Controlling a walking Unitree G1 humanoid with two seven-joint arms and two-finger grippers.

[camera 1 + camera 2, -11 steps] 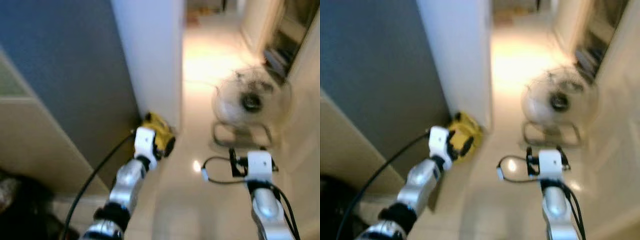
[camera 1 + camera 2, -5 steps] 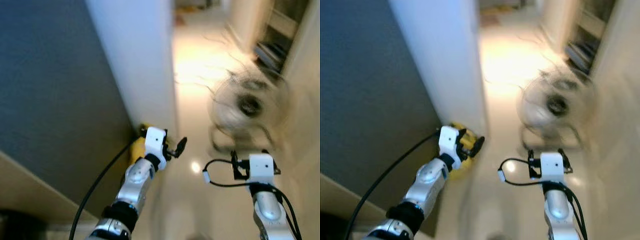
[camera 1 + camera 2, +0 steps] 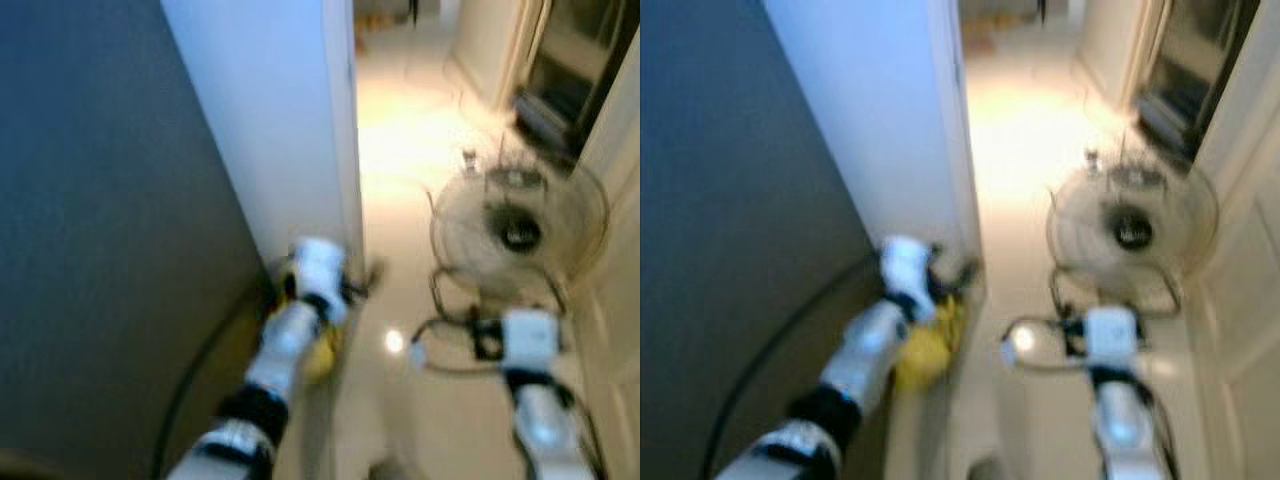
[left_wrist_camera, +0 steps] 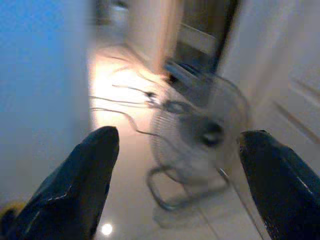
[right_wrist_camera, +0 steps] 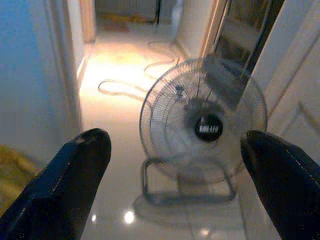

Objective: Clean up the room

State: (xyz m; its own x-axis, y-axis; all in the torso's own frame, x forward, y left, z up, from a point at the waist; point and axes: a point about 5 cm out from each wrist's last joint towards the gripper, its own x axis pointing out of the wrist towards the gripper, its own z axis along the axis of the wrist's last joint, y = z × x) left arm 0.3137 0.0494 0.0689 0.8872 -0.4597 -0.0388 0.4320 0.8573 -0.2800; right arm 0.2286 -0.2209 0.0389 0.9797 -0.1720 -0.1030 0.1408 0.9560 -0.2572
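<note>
From my remote station: the yellow thing [image 3: 925, 350] lies on the floor [image 3: 400, 130] at the wall [image 3: 290, 120] corner, its heading and long axis blurred beyond telling, so tidying looks unfinished; left pincer [image 4: 175, 180] and right pincer [image 5: 175, 185] gape wide, holding nothing, facing the fan [image 5: 202, 125].

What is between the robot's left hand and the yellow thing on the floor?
Nothing visible. The left end effector, open, hangs right over the yellow thing at the foot of the white wall. The fan stands off to the right.
</note>
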